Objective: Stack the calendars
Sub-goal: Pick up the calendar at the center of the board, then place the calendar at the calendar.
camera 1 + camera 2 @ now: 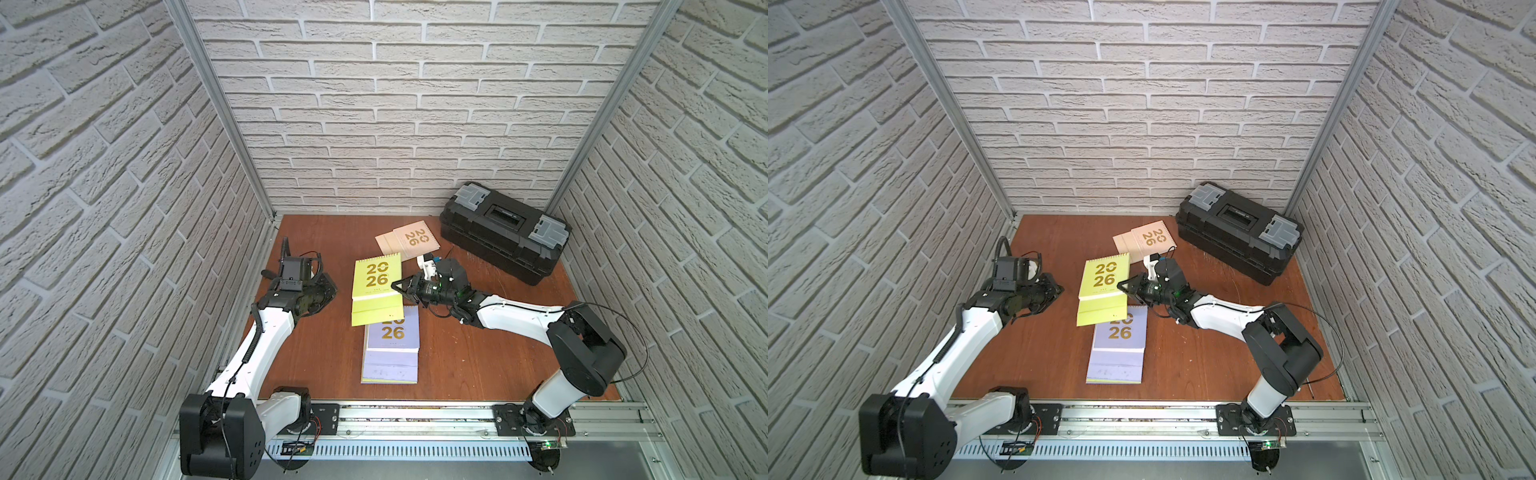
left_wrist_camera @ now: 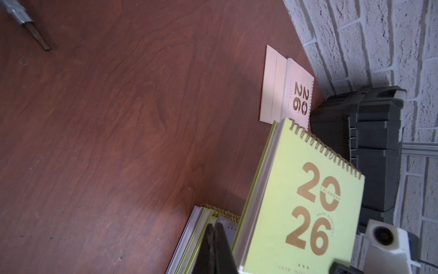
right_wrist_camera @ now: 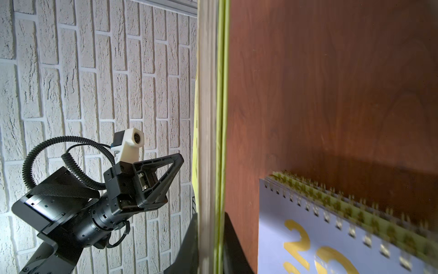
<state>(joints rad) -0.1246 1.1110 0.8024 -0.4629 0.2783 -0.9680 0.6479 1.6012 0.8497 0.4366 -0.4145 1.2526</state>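
Pinching the lime calendar [image 1: 376, 280] edge-on, right gripper [image 1: 397, 286] holds; left gripper [image 1: 329, 289] pressed together.

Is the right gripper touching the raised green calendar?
Touching. The right wrist view shows the edge of the green calendar running straight into the right gripper, with a black finger pressed against each side.

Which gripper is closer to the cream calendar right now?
Right. The right gripper grips a lime green calendar just in front of the cream calendar; the left gripper is farther off, on that calendar's other side.
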